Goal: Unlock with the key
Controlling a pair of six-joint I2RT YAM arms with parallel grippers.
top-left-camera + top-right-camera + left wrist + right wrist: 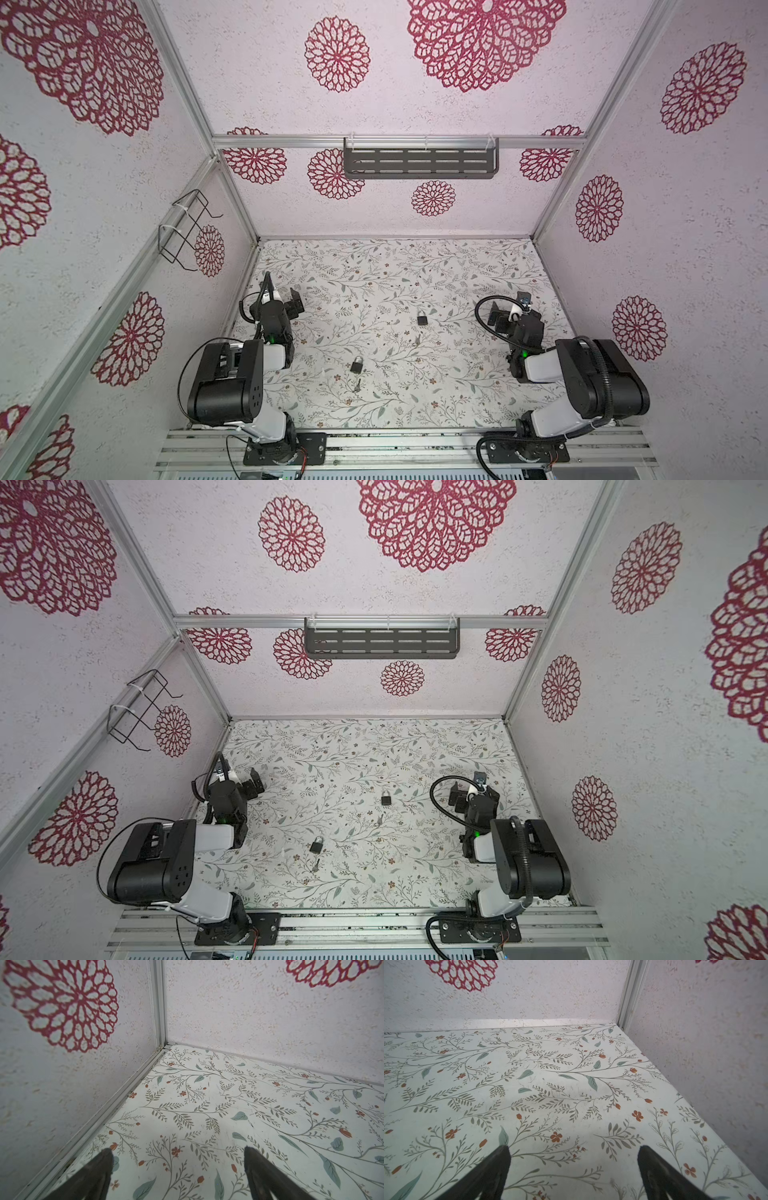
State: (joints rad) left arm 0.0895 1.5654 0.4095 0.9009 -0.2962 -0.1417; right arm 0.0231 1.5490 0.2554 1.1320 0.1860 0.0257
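A small key [356, 386] [316, 866] is observed lying flat on the floral table [457, 266], towards the near edge and left of centre in both top views. A dark padlock [356, 365] [316, 845] is found just beyond it, shackle pointing away from the key; whether the two touch cannot be told. A second padlock [423, 318] [386, 798] is noted further back, near the middle of the table and well apart from the first.

The left gripper [293, 303] [177, 1153] is seen at the left side of the table, well apart from the key, its jaws spread wide with nothing held; only bare table is shown between its fingers in the left wrist view. The right gripper [496, 318] [574, 1151] is recorded at the right side, likewise spread wide and holding nothing.
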